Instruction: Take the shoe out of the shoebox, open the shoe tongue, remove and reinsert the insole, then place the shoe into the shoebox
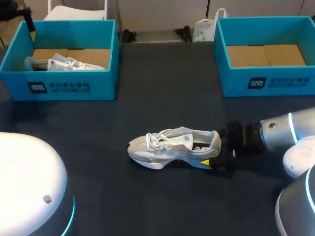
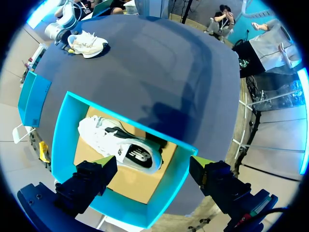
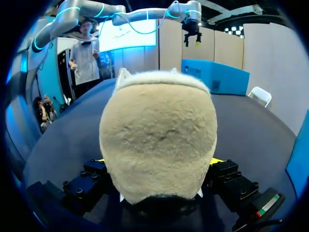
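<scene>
The shoe (image 1: 172,147) lies on its sole in the middle of the bench (image 1: 162,98), toe to the left, well apart from both boxes. Taking it out looks done, and opening the tongue (image 1: 184,138) is the step in hand.

The right hand (image 1: 215,156) comes in from the right and grasps the shoe by its heel (image 3: 159,145), one yellow tip on each side. The left hand (image 2: 150,166) is released, fingers spread. It hovers above the left shoebox (image 1: 74,86) at the far left, where a second shoe (image 2: 116,147) lies on its sole.

The next move probably calls for the right hand to keep the heel steady while the left hand comes across. The left hand would need to pinch the tongue just behind the laces (image 1: 158,140) and draw it up and forward. The dark insole shows in the opening.

- **Shoe:** the heel is napped and fuzzy like suede, rounded and soft-looking, so it should take a firm grip. The upper is pale cream, the laces are white and loose, and the sole is a thick white wedge.
- **Boxes and bench:** both boxes are stiff teal card with brown floors, and the right shoebox (image 1: 266,81) at the far right holds nothing. The bench is dark and matte.
</scene>
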`<state>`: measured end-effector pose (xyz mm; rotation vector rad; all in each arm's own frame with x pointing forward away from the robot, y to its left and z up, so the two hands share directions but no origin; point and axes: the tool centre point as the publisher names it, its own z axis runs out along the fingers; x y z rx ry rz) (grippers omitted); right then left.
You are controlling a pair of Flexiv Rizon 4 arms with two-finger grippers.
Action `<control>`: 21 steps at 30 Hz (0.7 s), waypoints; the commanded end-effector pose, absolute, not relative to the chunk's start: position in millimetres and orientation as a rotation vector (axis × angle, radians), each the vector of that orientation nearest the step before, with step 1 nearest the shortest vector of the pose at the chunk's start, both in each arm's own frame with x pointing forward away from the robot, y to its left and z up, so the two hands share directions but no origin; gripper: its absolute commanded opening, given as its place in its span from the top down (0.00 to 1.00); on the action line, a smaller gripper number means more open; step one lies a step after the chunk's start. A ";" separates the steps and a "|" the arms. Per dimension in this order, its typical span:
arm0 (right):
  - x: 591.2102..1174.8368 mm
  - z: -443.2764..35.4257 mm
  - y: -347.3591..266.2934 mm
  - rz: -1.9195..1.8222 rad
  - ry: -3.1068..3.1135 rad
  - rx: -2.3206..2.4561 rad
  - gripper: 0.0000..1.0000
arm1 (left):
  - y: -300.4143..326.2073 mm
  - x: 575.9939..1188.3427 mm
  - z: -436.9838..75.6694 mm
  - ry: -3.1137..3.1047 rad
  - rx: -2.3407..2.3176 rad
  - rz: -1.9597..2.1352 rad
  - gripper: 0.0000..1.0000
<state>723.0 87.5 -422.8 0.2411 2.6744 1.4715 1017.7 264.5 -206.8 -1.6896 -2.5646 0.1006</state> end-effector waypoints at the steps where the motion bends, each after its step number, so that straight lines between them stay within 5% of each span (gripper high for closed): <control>1: 726.4 -429.2 93.9 1.474 2.682 0.239 0.45 | 264.9 1018.6 -206.3 -2.562 -1.689 0.100 0.00; 4: 726.6 -429.0 95.2 1.470 2.690 0.232 1.00 | 264.9 1018.6 -206.3 -2.562 -1.689 0.100 0.00; 21: 744.2 -416.3 71.5 1.368 2.757 0.078 1.00 | 264.9 1018.6 -206.3 -2.562 -1.689 0.100 0.00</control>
